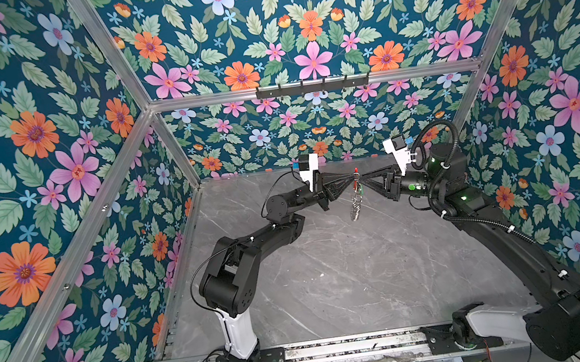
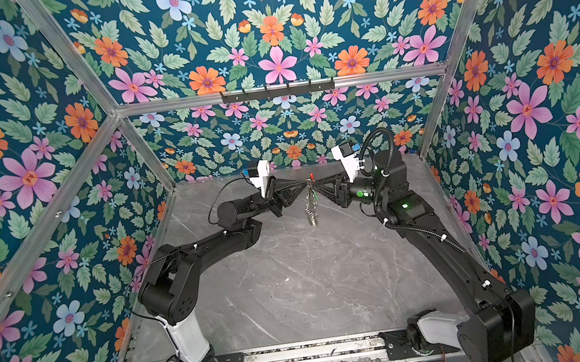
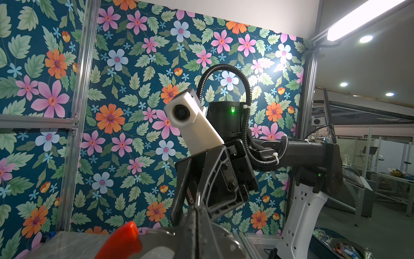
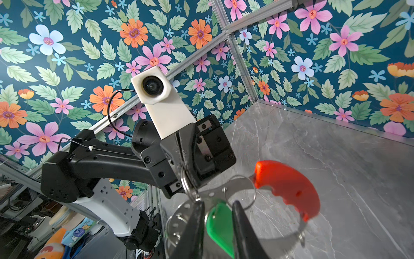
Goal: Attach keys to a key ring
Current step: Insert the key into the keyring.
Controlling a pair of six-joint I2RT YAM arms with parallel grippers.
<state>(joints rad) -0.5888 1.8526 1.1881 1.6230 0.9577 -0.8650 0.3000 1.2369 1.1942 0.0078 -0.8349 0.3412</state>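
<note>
Both grippers meet tip to tip in mid-air above the rear of the table. My left gripper (image 1: pixel 352 181) (image 3: pixel 198 209) is shut on a small silver ring (image 4: pixel 187 182) of the key ring (image 1: pixel 355 205). The key ring's red arc (image 4: pixel 289 188) (image 1: pixel 356 171) stands up above the tips, and the strung rings dangle below them. My right gripper (image 4: pixel 218 203) (image 1: pixel 363 181) has the green-headed key (image 4: pixel 220 224) between its two open fingers, not yet pinched, right against the ring metal. The key's blade is hidden.
The grey marble table (image 1: pixel 332 279) lies below the hanging rings. Flowered walls with aluminium frame bars close in the left, right and back. A black hook rail (image 1: pixel 312 87) is mounted on the back bar.
</note>
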